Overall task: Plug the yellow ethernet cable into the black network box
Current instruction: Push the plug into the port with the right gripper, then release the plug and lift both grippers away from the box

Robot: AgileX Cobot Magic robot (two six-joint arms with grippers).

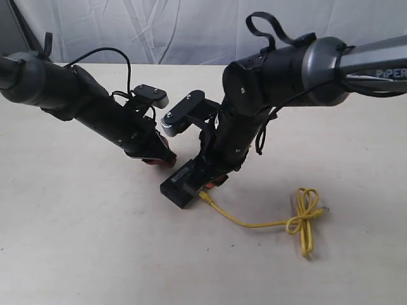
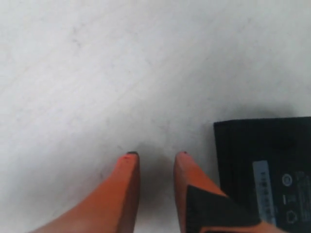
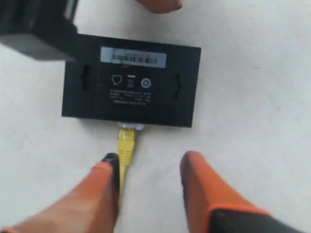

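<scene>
The black network box [image 1: 182, 185] lies flat on the table between both arms, its white label [image 3: 133, 57] facing up. The yellow ethernet cable [image 1: 254, 223] has its plug [image 3: 126, 141] seated in the box's side port. It runs right to a knotted loop [image 1: 304, 216]. My right gripper [image 3: 149, 162] is open just behind the plug, and the cable passes beside one finger [image 3: 104, 182] untouched by the other. My left gripper [image 2: 155, 156] is open over bare table, its fingers beside the box's edge [image 2: 228, 145] and holding nothing.
A pale table [image 1: 76, 241] carries everything. White cloth [image 1: 159, 32] hangs behind it. Both arms [image 1: 267, 76] crowd the middle above the box. The cable's free plug end [image 1: 325, 208] lies by the loop on the right.
</scene>
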